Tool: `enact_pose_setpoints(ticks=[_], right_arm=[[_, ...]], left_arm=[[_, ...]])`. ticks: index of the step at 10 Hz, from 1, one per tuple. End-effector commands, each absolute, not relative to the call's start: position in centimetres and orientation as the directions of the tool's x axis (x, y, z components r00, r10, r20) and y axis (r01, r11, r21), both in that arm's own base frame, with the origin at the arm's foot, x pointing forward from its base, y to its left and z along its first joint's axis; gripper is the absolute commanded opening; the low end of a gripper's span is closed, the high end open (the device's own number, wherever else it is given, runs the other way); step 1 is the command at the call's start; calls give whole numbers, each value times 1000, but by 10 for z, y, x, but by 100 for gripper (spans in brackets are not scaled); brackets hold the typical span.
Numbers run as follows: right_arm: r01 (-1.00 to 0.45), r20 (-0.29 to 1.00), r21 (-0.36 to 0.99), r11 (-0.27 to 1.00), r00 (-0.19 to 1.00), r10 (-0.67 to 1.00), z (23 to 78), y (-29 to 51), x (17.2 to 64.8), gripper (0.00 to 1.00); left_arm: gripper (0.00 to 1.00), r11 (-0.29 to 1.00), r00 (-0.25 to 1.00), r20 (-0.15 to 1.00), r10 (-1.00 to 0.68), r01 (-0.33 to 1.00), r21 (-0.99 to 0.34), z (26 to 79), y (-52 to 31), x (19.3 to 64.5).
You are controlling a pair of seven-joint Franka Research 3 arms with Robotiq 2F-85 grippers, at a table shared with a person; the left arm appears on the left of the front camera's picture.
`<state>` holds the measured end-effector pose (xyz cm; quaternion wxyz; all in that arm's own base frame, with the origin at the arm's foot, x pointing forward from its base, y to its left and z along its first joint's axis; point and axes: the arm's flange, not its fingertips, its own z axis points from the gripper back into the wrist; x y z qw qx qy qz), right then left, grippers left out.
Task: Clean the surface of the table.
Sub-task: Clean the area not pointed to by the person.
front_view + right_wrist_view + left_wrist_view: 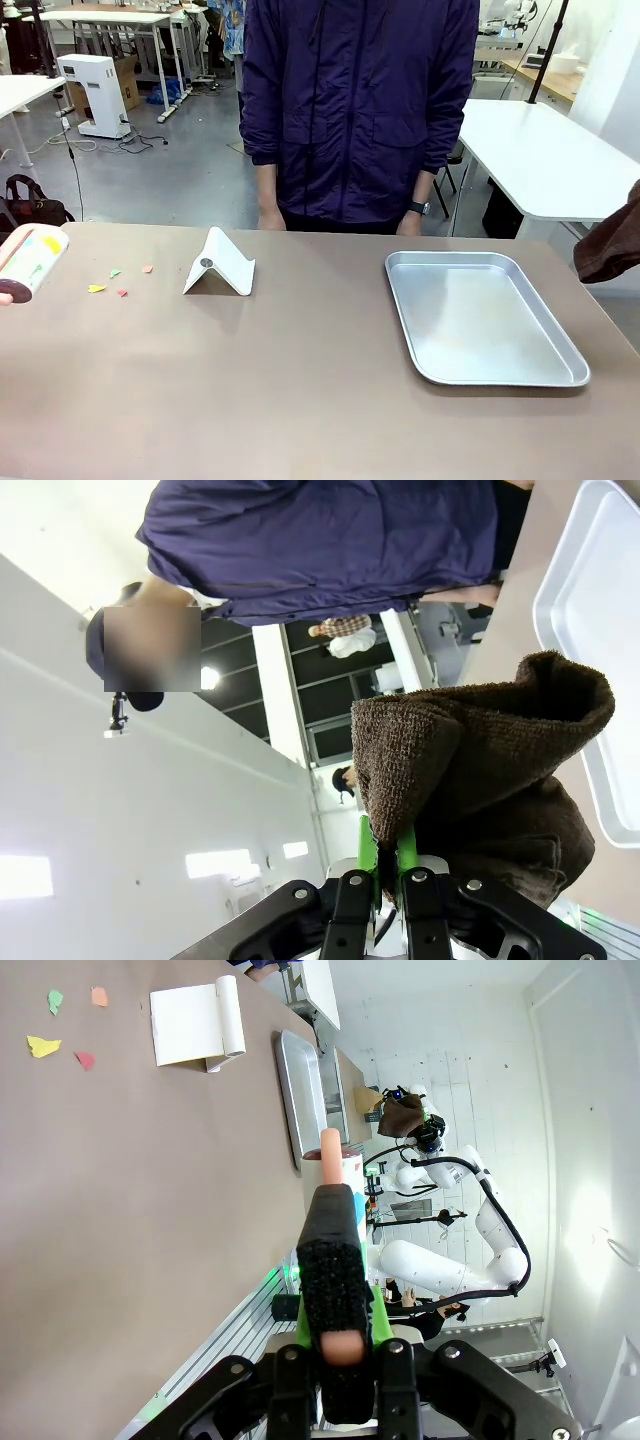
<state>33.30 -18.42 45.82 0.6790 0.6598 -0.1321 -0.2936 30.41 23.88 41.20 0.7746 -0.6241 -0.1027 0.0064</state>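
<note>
Room ahead of me: grey floor (170,190) with loose cables (130,143), a white-topped table (545,160) at right, a white floor unit (95,95) and further tables (110,17) behind at left.

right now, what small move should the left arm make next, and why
Probably lower the roller, clamped in the left tool, onto the table and over the coloured paper scraps: they lie loose on the surface, close beside the roller.

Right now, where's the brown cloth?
In the front view the brown cloth hangs at the far right edge, just right of the silver tray, clamped in the right pincer.
</note>
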Motion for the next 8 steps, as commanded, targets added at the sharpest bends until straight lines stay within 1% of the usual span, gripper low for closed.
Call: enact_pose_setpoints(ticks=[1, 2, 3, 4, 5, 7, 8], right_arm=[[210, -203, 976, -58, 782, -589, 461, -182, 332, 0], [210, -203, 976, -58, 782, -589, 461, -182, 332, 0], [210, -203, 976, -58, 782, -589, 461, -182, 332, 0], [210, -203, 976, -58, 782, -589, 461, -182, 332, 0], [210, -203, 976, -58, 782, -589, 461, -182, 332, 0], [210, -203, 976, -58, 782, -589, 461, -182, 332, 0], [210, -203, 976, -58, 782, -589, 461, -182, 332, 0]], left_arm=[[18, 207, 975, 166, 149, 133, -969, 415, 237, 303], [18, 207, 975, 166, 149, 133, -969, 415, 237, 303], [22, 221, 979, 151, 138, 118, -968, 412, 239, 304], [22, 275, 972, 174, 155, 126, -953, 415, 231, 306], [22, 361, 962, 177, 209, 92, -928, 419, 227, 312], [22, 467, 927, 179, 329, 5, -884, 419, 228, 322], [22, 509, 909, 161, 384, -63, -859, 416, 232, 331]])
